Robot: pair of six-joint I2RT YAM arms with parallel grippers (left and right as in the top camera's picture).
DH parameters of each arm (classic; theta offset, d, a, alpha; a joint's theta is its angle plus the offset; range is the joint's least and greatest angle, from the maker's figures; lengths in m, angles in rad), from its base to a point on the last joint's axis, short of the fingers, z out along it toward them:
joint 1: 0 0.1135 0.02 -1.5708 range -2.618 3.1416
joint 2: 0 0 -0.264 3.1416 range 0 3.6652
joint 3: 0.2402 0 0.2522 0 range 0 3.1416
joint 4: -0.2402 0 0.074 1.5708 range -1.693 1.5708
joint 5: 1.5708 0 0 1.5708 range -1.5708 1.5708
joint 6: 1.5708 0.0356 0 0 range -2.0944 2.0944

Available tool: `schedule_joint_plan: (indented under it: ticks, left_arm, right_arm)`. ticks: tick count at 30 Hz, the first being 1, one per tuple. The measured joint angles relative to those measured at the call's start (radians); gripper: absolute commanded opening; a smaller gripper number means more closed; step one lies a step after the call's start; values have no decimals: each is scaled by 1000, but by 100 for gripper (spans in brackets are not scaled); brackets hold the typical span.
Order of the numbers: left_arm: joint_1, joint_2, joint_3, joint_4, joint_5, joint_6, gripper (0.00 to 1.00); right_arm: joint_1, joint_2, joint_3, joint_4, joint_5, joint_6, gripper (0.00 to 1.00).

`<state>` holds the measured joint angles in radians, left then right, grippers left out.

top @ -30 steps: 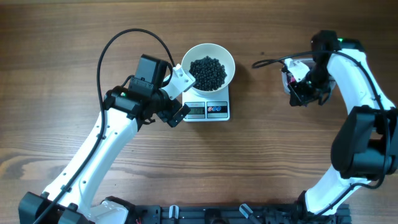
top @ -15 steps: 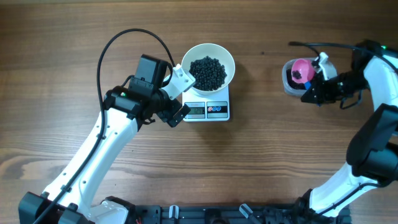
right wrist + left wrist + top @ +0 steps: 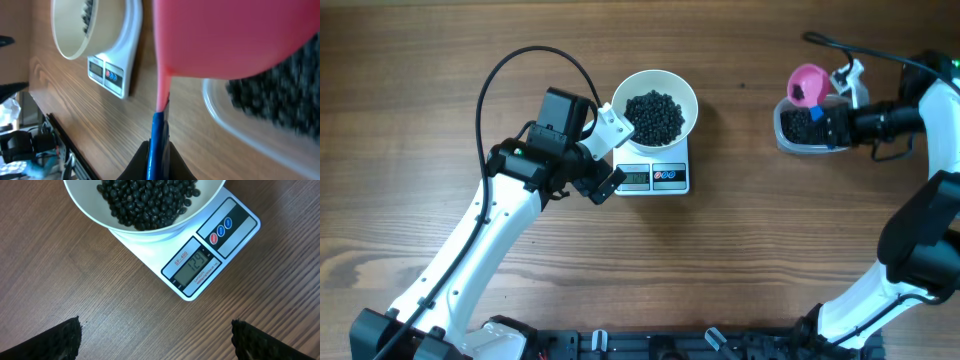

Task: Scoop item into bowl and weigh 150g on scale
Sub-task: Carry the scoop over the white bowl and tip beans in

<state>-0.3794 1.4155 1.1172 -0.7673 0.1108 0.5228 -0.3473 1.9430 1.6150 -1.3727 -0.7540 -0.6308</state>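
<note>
pink scoop [image 3: 808,85] clamped in right gripper [image 3: 159,150] over tub [image 3: 788,138]; left gripper [image 3: 611,152] wide apart beside scale [image 3: 670,178].

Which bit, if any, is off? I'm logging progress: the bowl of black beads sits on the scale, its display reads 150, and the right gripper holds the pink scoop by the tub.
The reading is wrong: the left wrist view shows the scale reading 129, not 150. The bowl, beads, right gripper, pink scoop and tub are as stated.

The bowl [image 3: 689,92], holding beads [image 3: 654,116], sits on the scale [image 3: 670,178] just ahead of the left end effector [image 3: 613,152]; the tub [image 3: 782,140] lies just ahead of the right end effector [image 3: 825,118], under the scoop [image 3: 807,86].
</note>
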Motion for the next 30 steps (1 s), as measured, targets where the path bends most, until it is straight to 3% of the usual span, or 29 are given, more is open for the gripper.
schedule_joint_plan:
  ticks: [9, 15, 26, 30]
  left_arm:
    - [0, 0, 0, 0, 0, 0, 100]
    - [0, 0, 0, 0, 0, 0, 100]
    - [0, 0, 0, 0, 0, 0, 100]
    - [0, 0, 0, 0, 0, 0, 100]
  right_arm:
    - [301, 0, 76, 114, 48, 67, 4]
    - [497, 0, 76, 232, 187, 128, 4]
    - [756, 0, 76, 395, 900, 106, 4]
    - [758, 0, 76, 410, 943, 93, 4]
